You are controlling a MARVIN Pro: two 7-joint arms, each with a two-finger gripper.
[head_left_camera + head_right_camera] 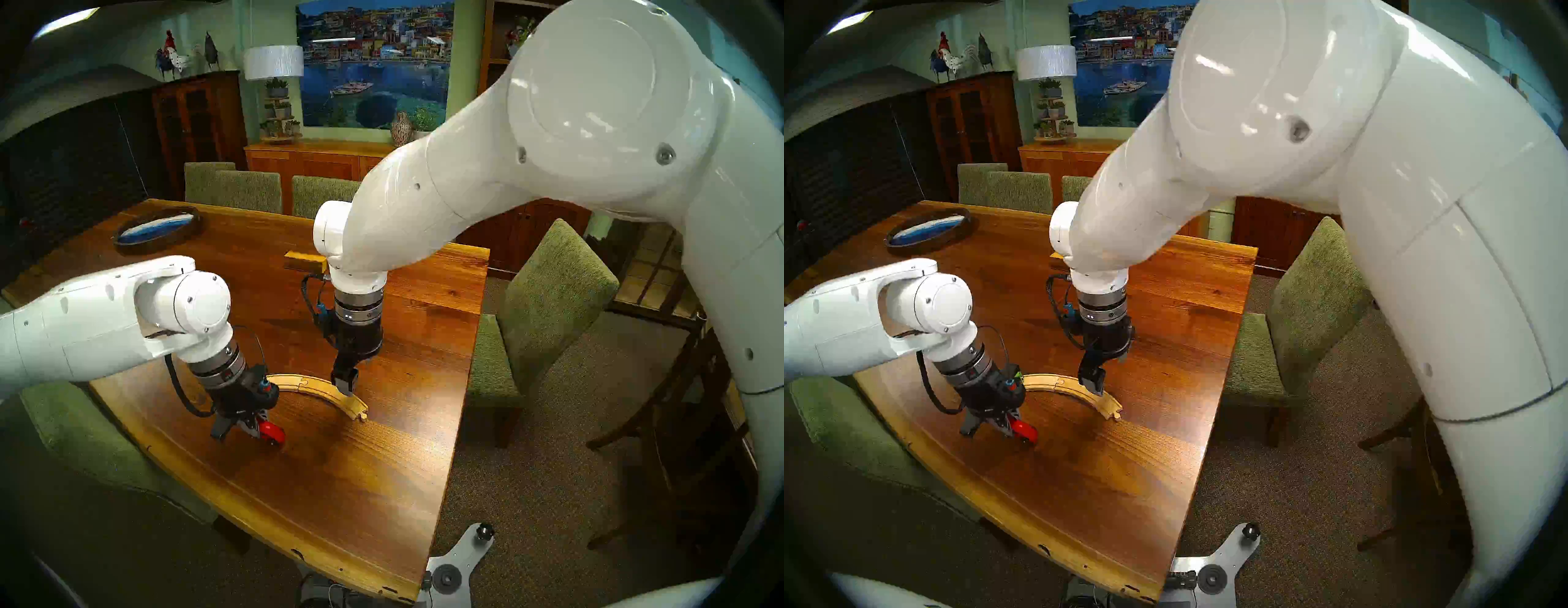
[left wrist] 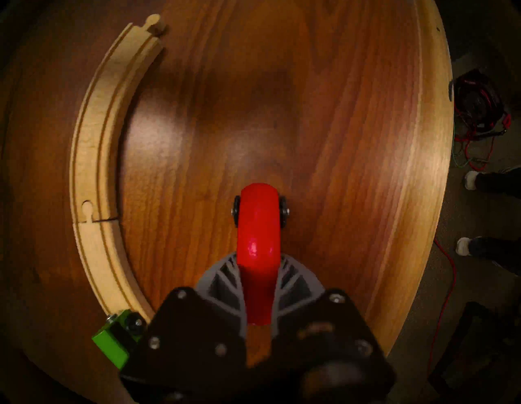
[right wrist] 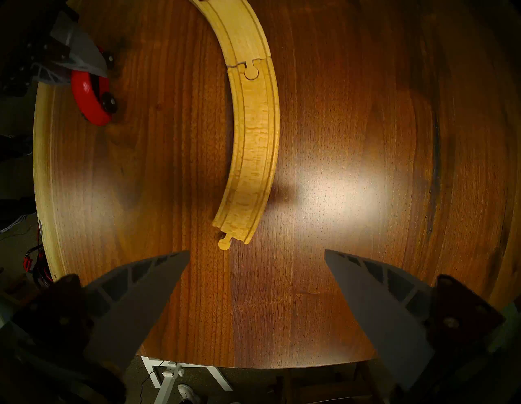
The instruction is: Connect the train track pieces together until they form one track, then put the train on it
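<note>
Two track pieces joined into one track (image 1: 322, 388), lying at centre of the head view on the table (image 1: 382, 488), seam (image 3: 248, 66) near the top of the right wrist view. Two train cars: red car (image 2: 258, 225) at centre of the left wrist view, green car (image 2: 112, 342) sitting at that view's lower left on the track's end. Left gripper (image 2: 258, 293) pinching the red car narrowly between both fingers. Right gripper (image 3: 256, 285) gaping wide, holding nothing, hovering over the track's peg end (image 3: 224, 242).

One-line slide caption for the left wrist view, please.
Left gripper shut on the red car above the table, beside the joined track; green car at the track's near end.
</note>
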